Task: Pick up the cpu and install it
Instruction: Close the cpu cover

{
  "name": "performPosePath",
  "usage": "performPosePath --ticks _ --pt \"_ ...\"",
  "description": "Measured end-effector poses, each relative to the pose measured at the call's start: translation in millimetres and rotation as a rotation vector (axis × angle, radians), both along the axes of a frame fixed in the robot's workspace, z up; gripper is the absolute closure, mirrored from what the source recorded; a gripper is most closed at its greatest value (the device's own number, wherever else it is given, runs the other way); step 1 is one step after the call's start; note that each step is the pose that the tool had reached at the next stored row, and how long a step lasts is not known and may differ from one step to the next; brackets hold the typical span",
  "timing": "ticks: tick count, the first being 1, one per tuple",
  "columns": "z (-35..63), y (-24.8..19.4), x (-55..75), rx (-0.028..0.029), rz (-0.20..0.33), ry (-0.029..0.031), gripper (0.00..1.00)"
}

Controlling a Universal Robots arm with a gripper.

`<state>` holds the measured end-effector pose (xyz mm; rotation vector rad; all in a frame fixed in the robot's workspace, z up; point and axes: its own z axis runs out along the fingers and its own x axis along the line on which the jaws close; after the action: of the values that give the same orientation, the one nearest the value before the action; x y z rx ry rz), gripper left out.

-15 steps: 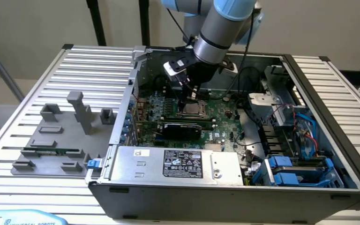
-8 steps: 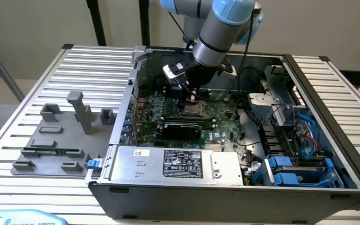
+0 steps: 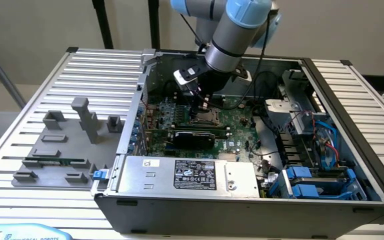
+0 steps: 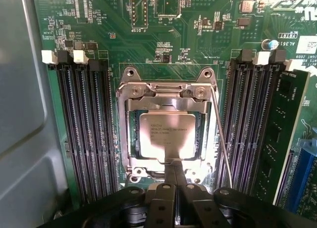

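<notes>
Wrist view: closed black pincer [image 4: 174, 166] touches silvery flat square cpu [image 4: 166, 134], seated within grey metal socket frame [image 4: 163, 92].

silvery cpu [image 4: 165, 134] flat in socket

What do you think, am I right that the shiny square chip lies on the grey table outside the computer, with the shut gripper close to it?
Not quite. The chip lies in the metal socket on the green board inside the computer, not on the table outside, as the wrist view shows. The shut gripper is close to it.
</notes>
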<state>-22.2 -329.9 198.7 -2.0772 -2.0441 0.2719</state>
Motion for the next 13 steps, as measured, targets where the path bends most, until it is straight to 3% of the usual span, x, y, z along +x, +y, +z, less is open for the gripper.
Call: performPosePath --ticks 7,13 --pt "15.1 -1.7 -1.5 0.002 0.0 0.0 0.89" --pt "24.2 -3.9 -20.2 0.003 0.0 -0.0001 0.89"
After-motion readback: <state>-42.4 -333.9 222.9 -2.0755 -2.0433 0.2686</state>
